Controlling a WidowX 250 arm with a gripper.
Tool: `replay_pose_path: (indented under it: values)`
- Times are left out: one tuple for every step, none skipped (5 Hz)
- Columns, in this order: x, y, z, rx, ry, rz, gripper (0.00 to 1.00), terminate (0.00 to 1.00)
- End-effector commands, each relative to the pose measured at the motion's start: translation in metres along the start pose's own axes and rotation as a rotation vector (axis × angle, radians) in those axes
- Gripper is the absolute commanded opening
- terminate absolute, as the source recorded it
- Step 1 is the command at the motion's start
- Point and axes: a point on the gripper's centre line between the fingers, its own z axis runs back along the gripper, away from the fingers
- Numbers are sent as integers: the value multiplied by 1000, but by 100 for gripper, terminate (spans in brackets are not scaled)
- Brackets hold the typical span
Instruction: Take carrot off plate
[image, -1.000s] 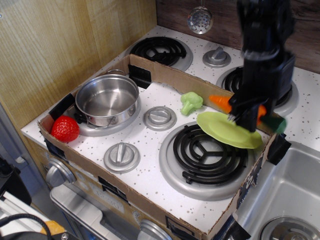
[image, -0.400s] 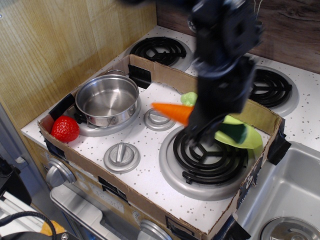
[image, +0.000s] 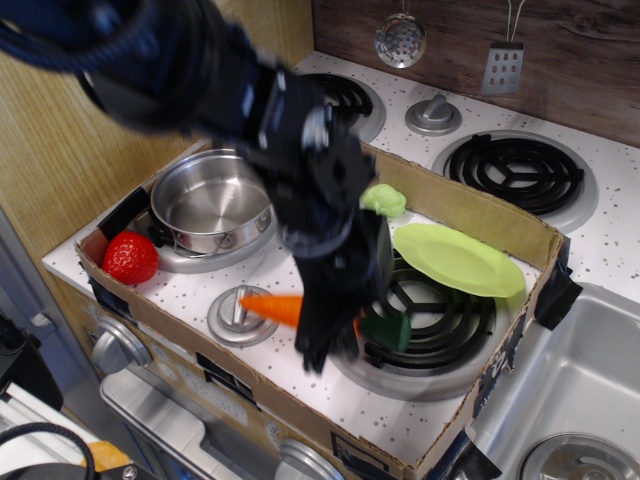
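carrot (image: 275, 307) is sitting crosswise in the gripper (image: 330, 335), which is pinching its middle; orange tip is poking out left over the knob (image: 240, 312), dark green stub (image: 388, 329) showing right over the front burner (image: 425, 315). fingers are blurring, hiding the carrot's midsection. plate (image: 458, 259) is lying bare, well apart, tilting on the burner's far edge. broccoli (image: 383, 199) is partly covered by the arm.

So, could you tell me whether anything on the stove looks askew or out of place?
The plate sits tilted, propped across the burner rim rather than flat. The pincer holds the carrot sideways above the stovetop, clear of the plate.
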Motion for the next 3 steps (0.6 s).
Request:
replay_pose_path:
  values:
    - [4,-10,-27,22,-30,16,100,0]
    - [13,-5,-8,25,57,-23,100,0]
    - [21,0,15,36,137,-50,100,100]
